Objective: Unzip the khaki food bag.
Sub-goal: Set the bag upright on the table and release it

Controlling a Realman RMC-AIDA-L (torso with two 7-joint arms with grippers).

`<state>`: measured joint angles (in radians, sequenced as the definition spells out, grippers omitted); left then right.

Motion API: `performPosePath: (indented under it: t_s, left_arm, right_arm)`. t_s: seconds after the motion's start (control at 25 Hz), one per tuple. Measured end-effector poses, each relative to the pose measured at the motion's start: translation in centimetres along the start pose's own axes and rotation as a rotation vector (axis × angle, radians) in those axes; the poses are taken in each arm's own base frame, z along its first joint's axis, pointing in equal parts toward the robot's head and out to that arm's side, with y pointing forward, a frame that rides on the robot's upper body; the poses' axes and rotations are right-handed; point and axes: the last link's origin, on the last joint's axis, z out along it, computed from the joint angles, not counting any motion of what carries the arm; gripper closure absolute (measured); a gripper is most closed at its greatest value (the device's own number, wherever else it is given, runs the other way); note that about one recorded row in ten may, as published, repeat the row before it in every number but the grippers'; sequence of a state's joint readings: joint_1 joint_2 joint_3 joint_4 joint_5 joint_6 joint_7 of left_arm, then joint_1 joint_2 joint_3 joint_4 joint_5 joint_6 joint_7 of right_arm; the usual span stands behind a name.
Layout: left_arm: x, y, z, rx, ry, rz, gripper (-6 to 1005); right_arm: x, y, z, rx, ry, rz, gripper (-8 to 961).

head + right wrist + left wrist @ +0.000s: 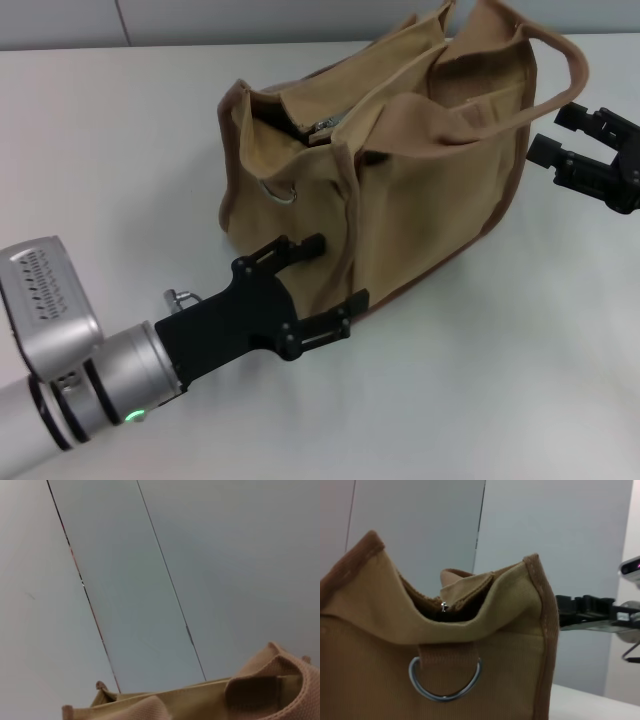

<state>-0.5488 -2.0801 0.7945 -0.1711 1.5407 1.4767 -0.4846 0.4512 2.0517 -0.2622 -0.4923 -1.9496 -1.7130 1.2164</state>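
Your left gripper (320, 275), fingers apart, faced the khaki food bag (400, 170) end; your right gripper (575, 140), also apart, flanked its far end.

No legible text, label, brand, number or sign in any view. Tan canvas khaki food bag with darker brown edge trim (420, 190): plain fabric, no printing or tag readable. Silver ribbed housing on the left arm (45, 290): fine raised lines only, no characters readable. Green indicator light on the left wrist ring (131, 415): lit, unlabelled. White tabletop (520, 380): no markings. Pale wall panels (210, 555) behind: unmarked, dark seams only.
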Motion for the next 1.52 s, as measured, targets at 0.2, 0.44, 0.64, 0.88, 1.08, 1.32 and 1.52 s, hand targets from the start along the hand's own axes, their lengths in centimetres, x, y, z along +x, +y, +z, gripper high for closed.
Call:
performPosePath:
  t_s: [0.2, 0.44, 0.64, 0.88, 1.08, 1.32, 1.52]
  left_arm:
    - [-0.3, 0.0, 0.9, 0.058, -0.009, 0.045, 154]
    - [-0.5, -1.0, 0.7, 0.152, -0.011, 0.069, 154]
    - [-0.6, -1.9, 0.6, 0.187, -0.031, 0.084, 154]
    - [-0.2, -3.0, 0.8, 0.224, -0.029, 0.100, 155]
    - [0.1, -3.8, 0.4, 0.261, -0.019, 0.113, 153]
    - [0.2, -4.3, -0.5, 0.285, -0.013, 0.135, 197]
    - [0.2, -4.1, -0.6, 0.264, -0.014, 0.147, 233]
  right_arm:
    - [0.0, 0.0, 0.0, 0.001, 0.000, 0.001, 104]
    - [0.2, 0.0, -0.3, 0.008, 0.002, 0.006, 104]
    - [0.3, 0.0, -0.4, 0.011, 0.002, 0.007, 105]
    - [0.3, 0.0, -0.4, 0.012, 0.001, 0.008, 105]
    - [0.3, 0.0, -0.5, 0.014, 0.001, 0.008, 106]
    - [0.3, 0.0, -0.6, 0.023, -0.007, 0.010, 106]
    - [0.3, 0.0, -0.7, 0.025, -0.007, 0.008, 107]
